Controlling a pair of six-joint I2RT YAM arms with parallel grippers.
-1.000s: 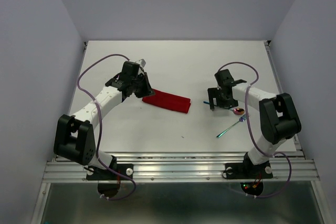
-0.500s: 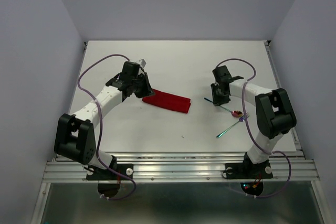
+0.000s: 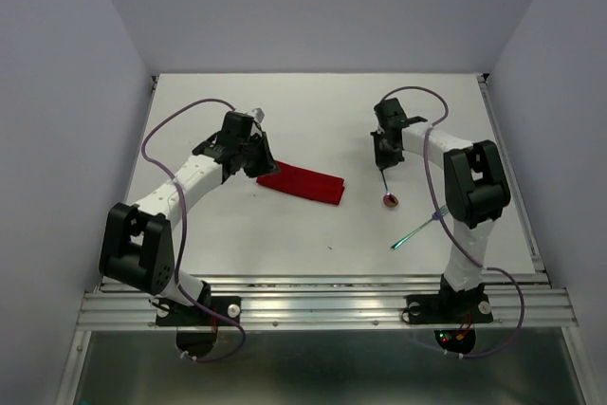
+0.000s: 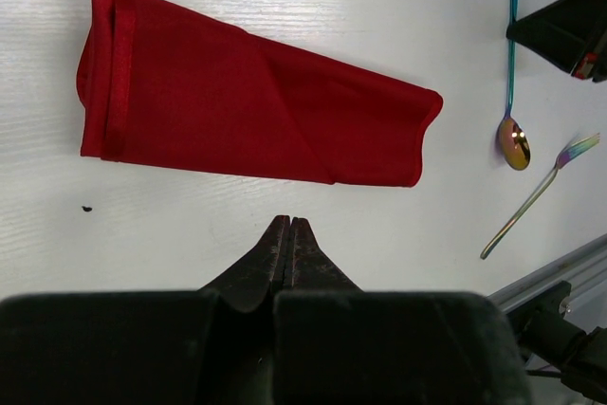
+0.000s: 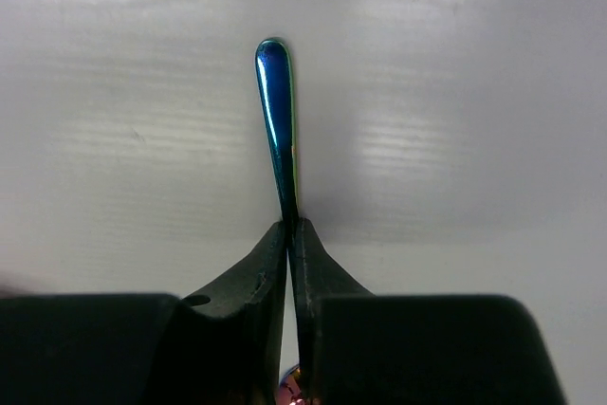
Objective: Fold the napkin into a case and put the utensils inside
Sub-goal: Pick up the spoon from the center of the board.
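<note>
Spoon [image 5: 276, 111] pinched by its handle in right hand [image 5: 289, 226] over white surface [image 3: 313, 116].
Left hand [image 4: 289, 226] closed, empty, beside folded red napkin [image 4: 237, 106]; fork [image 3: 417, 230] lies flat nearby; pale lilac walls [image 3: 313, 7] on three sides.

Jaws mostly hide the bowl of the spoon [image 5: 276, 130]

right gripper [image 5: 289, 234] now pinched shut on spoon [image 3: 389, 196] handle, moved farther back, spoon swung clear of fork [image 3: 417, 230]

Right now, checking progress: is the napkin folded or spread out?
Folded. The napkin lies flat as a narrow strip, with overlapping layers and a diagonal fold line visible.
</note>
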